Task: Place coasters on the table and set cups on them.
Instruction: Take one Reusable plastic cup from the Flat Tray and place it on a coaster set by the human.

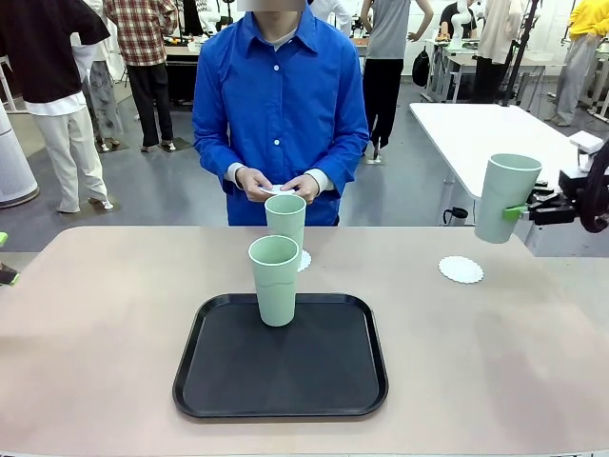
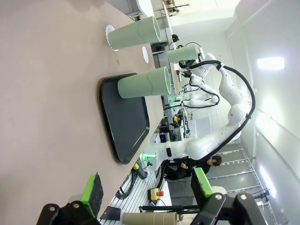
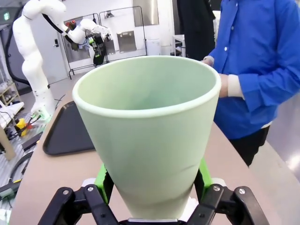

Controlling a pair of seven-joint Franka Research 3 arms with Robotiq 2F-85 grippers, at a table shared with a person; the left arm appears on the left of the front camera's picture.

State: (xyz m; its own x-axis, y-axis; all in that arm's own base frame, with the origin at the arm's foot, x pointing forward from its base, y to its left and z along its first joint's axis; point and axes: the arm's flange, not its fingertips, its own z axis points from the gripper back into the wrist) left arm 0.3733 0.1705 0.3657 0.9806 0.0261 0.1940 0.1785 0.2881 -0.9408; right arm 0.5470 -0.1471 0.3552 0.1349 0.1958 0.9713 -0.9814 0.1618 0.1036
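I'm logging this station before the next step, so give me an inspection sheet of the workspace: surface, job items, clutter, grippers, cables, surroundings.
Surface: tan table, with a black tray near the robot's edge.
Job's things: first cup upright on the tray; second cup standing on a coaster; bare coaster toward the right; third coaster in the person's hands.
Clutter: nothing seen.
Grippers: right gripper shut on the third cup, held in the air; left gripper open, holding nothing.
Cables: black cable running along the right arm.
Surroundings: white table behind; people standing farther off.
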